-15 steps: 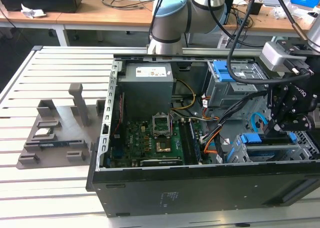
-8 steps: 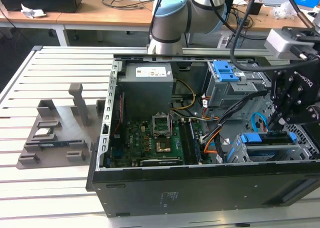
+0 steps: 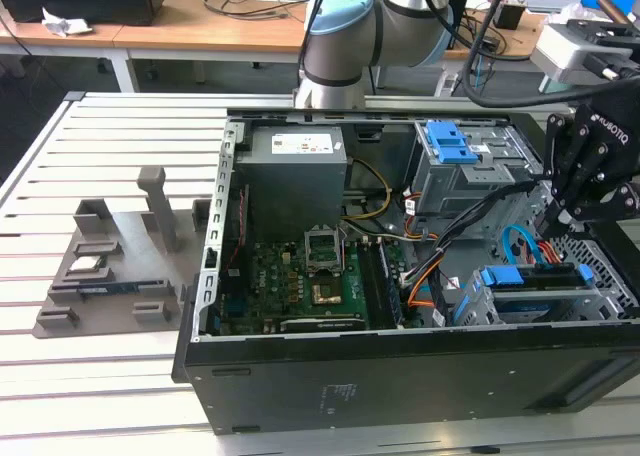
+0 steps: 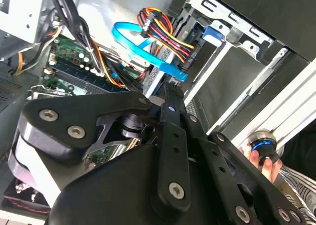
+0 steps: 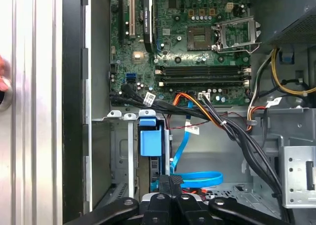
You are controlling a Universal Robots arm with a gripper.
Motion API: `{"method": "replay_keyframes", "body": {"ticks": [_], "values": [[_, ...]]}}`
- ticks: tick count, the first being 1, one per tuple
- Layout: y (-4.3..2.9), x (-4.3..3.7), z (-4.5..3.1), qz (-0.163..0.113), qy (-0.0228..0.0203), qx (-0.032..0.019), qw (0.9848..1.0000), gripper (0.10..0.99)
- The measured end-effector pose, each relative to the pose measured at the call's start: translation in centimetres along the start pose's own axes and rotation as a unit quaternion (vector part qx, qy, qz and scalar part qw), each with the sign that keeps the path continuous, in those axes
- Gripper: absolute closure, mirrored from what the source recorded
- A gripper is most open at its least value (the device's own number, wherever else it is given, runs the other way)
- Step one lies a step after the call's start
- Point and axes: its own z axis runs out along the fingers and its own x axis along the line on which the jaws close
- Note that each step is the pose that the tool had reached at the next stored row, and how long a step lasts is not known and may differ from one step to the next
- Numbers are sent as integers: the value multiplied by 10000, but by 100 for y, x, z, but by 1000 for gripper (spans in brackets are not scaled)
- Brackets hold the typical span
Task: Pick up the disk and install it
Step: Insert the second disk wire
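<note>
The disk (image 3: 530, 277) sits in the lower drive cage at the front of the open computer case, on the exterior view's right, its blue carrier bracket along the top. In the first wrist view the blue carrier (image 5: 150, 142) stands in the cage slot. My gripper (image 3: 553, 222) hangs just above the disk's far end. Its fingers are pressed together with nothing visible between them, in both wrist views (image 5: 170, 180) (image 4: 168, 93). Whether the tips touch the disk I cannot tell.
An upper drive cage with a blue latch (image 3: 450, 142) stands behind the lower one. Blue and orange cables (image 5: 197, 177) loop beside my fingers. The motherboard (image 3: 300, 276) and power supply (image 3: 295, 171) fill the case's left. A grey fixture (image 3: 120, 256) lies on the slatted table. A person's fingers (image 4: 260, 162) hold a knob.
</note>
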Motion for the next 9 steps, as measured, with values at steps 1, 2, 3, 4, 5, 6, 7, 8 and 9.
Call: {"method": "replay_keyframes", "body": {"ticks": [1, 2, 3, 4, 5, 6, 7, 8, 9], "values": [[0, 0, -5, 0, -1, 0, 10000, 984], [0, 0, -7, 0, -3, 0, 10000, 984], [0, 0, -10, 0, -2, 0, 10000, 984], [0, 0, -10, 0, -2, 0, 10000, 984], [0, 0, -11, 0, -2, 0, 10000, 984], [0, 0, -11, 0, -2, 0, 10000, 984], [0, 0, -11, 0, -2, 0, 10000, 984], [0, 0, -11, 0, -2, 0, 10000, 984], [0, 0, -11, 0, -2, 0, 10000, 984]]}}
